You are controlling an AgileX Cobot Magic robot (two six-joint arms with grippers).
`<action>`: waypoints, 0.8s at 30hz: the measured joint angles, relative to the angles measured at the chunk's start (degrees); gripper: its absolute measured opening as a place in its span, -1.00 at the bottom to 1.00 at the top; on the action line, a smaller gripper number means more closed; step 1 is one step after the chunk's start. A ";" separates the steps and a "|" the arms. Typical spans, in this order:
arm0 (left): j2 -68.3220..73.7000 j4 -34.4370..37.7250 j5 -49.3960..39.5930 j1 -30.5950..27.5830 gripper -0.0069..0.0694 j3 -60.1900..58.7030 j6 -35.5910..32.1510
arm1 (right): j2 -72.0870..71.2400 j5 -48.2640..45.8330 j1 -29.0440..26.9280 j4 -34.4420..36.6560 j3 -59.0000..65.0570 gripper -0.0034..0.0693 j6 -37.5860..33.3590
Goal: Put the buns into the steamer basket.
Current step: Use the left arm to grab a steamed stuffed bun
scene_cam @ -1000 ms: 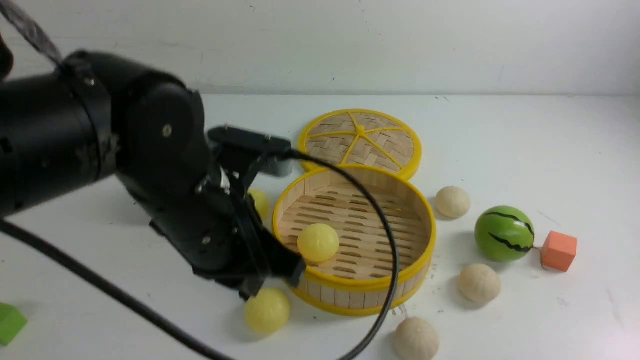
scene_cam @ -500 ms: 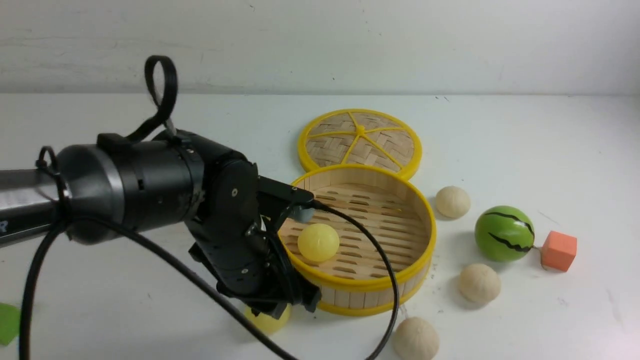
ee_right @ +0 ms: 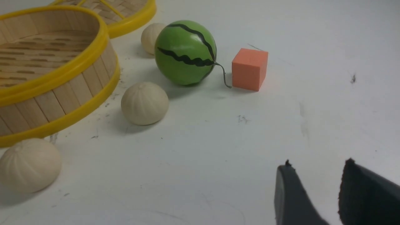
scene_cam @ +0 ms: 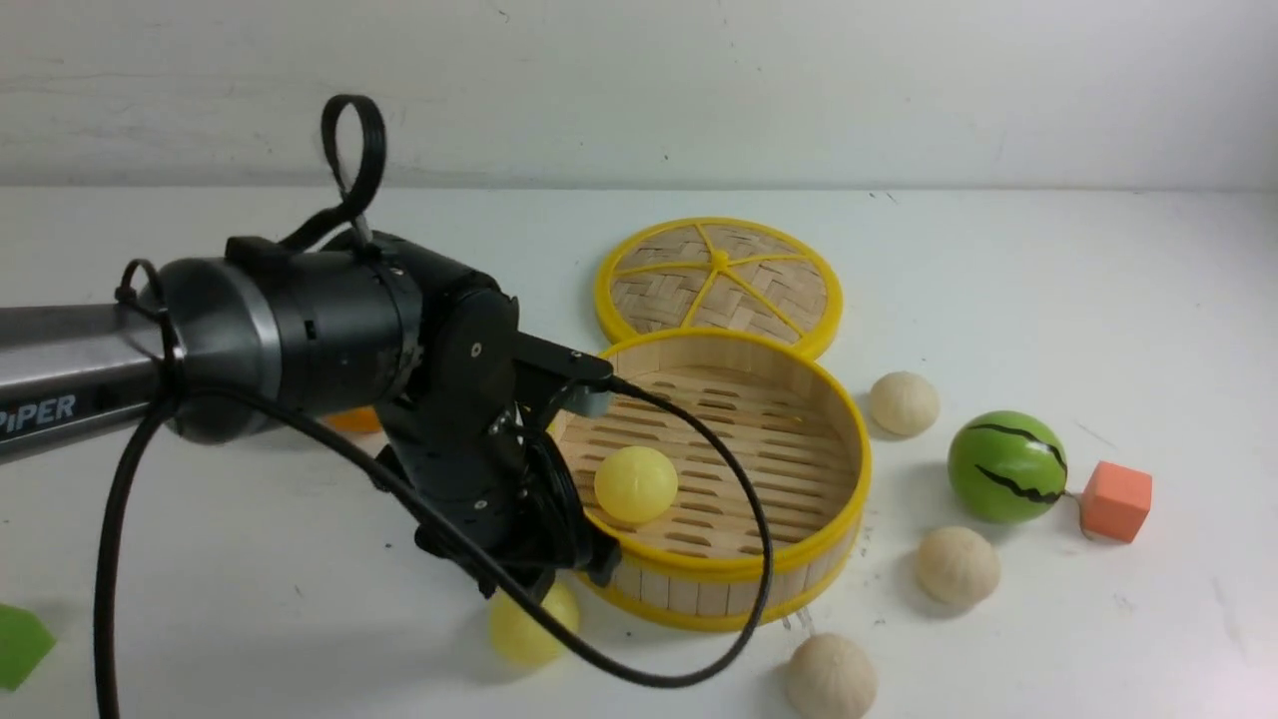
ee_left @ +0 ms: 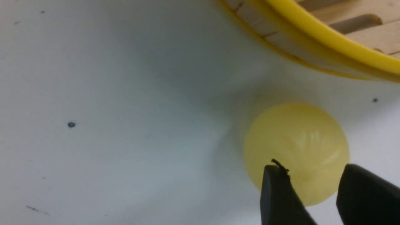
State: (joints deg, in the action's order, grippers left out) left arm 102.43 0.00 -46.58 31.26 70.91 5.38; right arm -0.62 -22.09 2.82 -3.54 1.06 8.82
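Steamer basket (scene_cam: pixel 744 571): upright on the white bench (scene_cam: pixel 1098 300), uncovered.
Bun inside: first yellow bun (scene_cam: pixel 635 484) rests on the slatted floor, towards the left wall.
Bun outside: second yellow bun (scene_cam: pixel 524 629) lies just beside the basket's near-left wall, partly hidden by the left arm.
Cream buns: far cream bun (scene_cam: pixel 904 402), middle cream bun (scene_cam: pixel 958 565) and near cream bun (scene_cam: pixel 830 676) sit on the bench around the basket's right side.
Left hand (ee_left: pixel 311 167): fingers apart, tips at the second yellow bun; contact unclear.
Right hand (ee_right: pixel 318 164): fingers apart, empty, over bare bench.
Surroundings: woven lid (scene_cam: pixel 719 275) behind the basket; striped green ball (scene_cam: pixel 1006 466) beside orange cube (scene_cam: pixel 1116 500).
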 joint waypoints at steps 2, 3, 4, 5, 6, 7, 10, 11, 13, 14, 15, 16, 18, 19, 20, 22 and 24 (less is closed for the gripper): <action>0.00 1.38 0.19 -0.58 -0.14 0.00 -1.52 | 0.00 0.00 0.00 0.00 0.00 -0.25 0.00; 0.00 1.38 0.19 -0.60 -0.14 0.00 -1.66 | 0.00 0.00 0.00 0.00 0.00 -0.25 0.00; 0.00 2.77 0.40 -0.58 -0.14 0.00 -2.73 | 0.00 0.00 0.00 0.00 0.00 -0.25 0.00; 0.00 3.69 0.45 -0.58 -0.14 0.00 -3.32 | 0.00 0.00 0.00 0.00 0.00 -0.25 0.00; 0.00 4.33 0.45 -0.58 -0.14 0.00 -3.84 | 0.00 0.00 0.00 0.00 0.00 -0.25 0.00; 0.00 4.62 0.47 -0.58 -0.14 0.00 -4.34 | 0.00 0.00 0.00 0.00 0.00 -0.25 0.00; 0.40 5.26 0.70 -0.58 -0.15 0.07 -5.38 | 0.00 0.00 0.00 0.00 0.00 -0.25 0.00; 0.64 5.32 0.70 -0.58 -0.15 0.07 -5.38 | 0.00 0.00 0.00 0.00 0.00 -0.25 0.00; 1.65 5.38 0.78 -0.58 -0.15 0.13 -5.38 | 0.00 0.00 0.00 0.00 0.00 -0.25 0.00; 2.24 5.32 1.03 -0.58 -0.15 0.13 -5.38 | 0.00 0.00 0.00 0.00 0.00 -0.25 0.00; 2.78 5.20 1.24 -0.58 -0.15 0.13 -5.38 | 0.00 0.00 0.00 0.00 0.00 -0.25 0.00; 3.30 4.99 1.57 -0.58 -0.15 0.13 -5.38 | 0.00 0.00 0.00 0.00 0.00 -0.25 0.00; 3.95 4.74 2.23 -0.58 -0.15 0.13 -5.38 | 0.00 0.00 0.00 0.00 0.00 -0.25 0.00; 4.14 4.71 2.72 -0.58 -0.15 0.18 -5.38 | 0.00 0.00 0.00 0.00 0.00 -0.25 0.00; 4.21 4.71 3.04 -0.58 -0.15 0.17 -5.38 | 0.00 0.00 0.00 0.00 0.00 -0.25 0.00; 4.26 4.71 3.30 -0.58 -0.16 0.17 -5.38 | 0.00 0.00 0.00 0.00 0.00 -0.25 0.00; 4.26 4.71 3.35 -0.58 -0.24 0.24 -5.38 | 0.00 0.00 0.00 0.00 0.00 -0.25 0.00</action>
State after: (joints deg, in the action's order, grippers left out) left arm 106.70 4.71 -43.23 30.68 71.15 0.00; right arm -0.62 -22.09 2.82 -3.54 1.06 8.82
